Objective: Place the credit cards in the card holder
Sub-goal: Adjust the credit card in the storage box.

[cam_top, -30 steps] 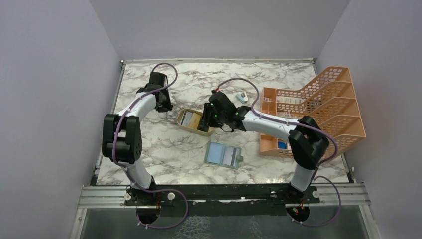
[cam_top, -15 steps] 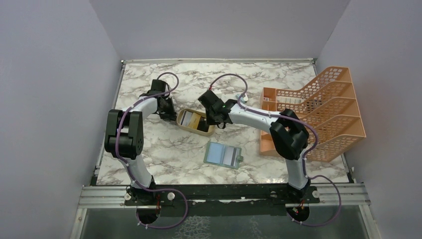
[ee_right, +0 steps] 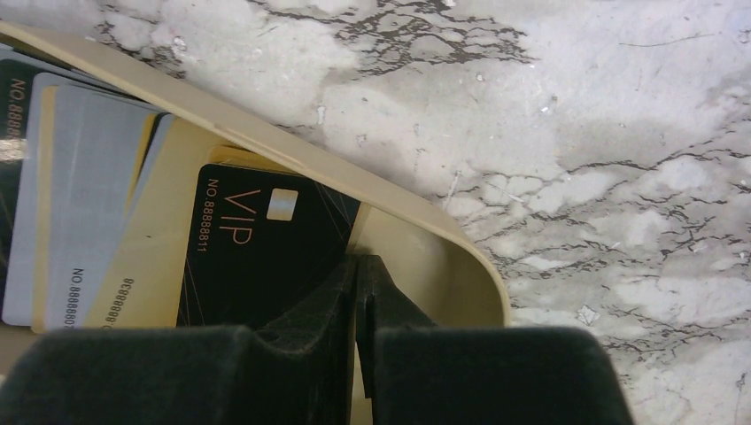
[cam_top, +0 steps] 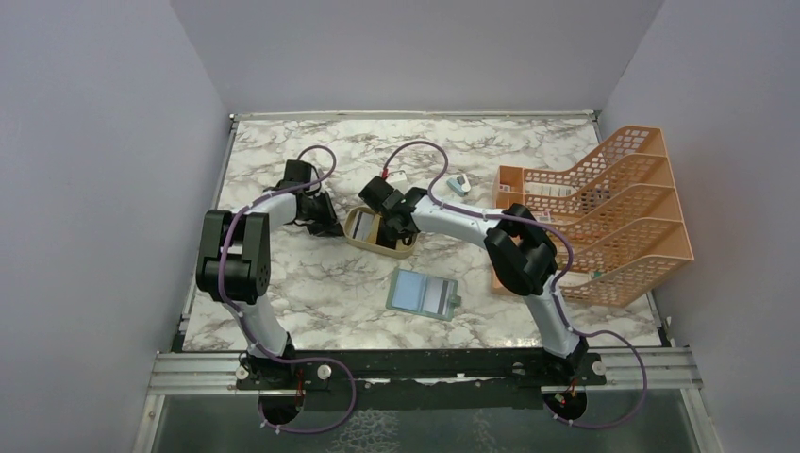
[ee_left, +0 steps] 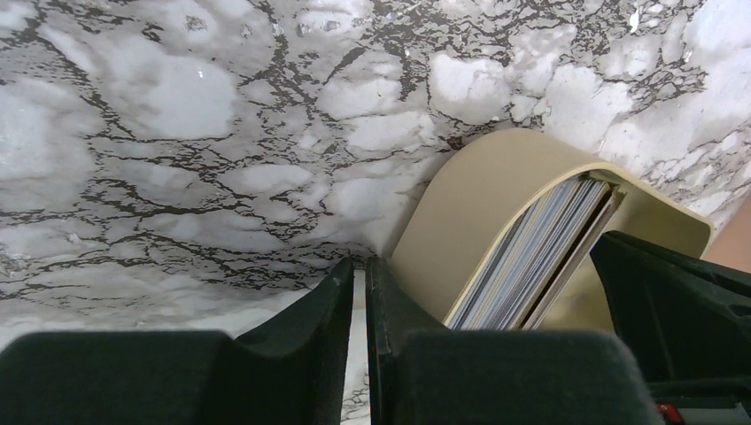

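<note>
The credit cards [ee_right: 89,221] lie in the dish [ee_right: 416,248], at 11 o'clock from the card holder [cam_top: 422,293]. We judge them light, stiff and slippery; pinch an exposed edge. The right hand [ee_right: 359,266] is clenched at the edge of the black card [ee_right: 266,257], and the left hand [ee_left: 360,266] is clenched empty beside the dish.

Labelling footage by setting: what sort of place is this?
Probably a robotics test cell: marble-patterned tabletop boxed in by plain lilac walls, two arms bolted to a metal rail, an orange file rack as prop.
</note>
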Controlling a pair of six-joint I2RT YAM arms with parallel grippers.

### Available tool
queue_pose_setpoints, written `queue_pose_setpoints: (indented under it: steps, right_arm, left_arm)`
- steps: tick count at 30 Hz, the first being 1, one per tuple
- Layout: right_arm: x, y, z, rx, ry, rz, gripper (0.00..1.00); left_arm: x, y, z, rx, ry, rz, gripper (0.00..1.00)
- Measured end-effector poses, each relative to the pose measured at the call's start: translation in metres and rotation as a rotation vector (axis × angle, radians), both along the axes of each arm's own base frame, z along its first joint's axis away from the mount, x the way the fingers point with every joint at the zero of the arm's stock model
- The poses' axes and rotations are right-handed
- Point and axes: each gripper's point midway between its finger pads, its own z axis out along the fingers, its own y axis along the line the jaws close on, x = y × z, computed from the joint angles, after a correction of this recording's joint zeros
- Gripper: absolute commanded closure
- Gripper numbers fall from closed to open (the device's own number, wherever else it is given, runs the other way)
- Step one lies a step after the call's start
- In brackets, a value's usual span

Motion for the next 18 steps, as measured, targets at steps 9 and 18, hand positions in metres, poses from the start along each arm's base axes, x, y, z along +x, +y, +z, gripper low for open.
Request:
queue_pose_setpoints:
  steps: [9,18]
  right_arm:
    - [0.000,0.017,-0.001,0.058,0.008,0.021,0.94]
    - [0.004,0.041,-0.002,0.161,0.011,0.030,0.95]
  left_arm:
    - [0.000,-0.004,0.001,-0.062,-0.001,0.024,0.84]
    - [-0.002,-0.006,0.001,-0.109,-0.007,0.050,0.84]
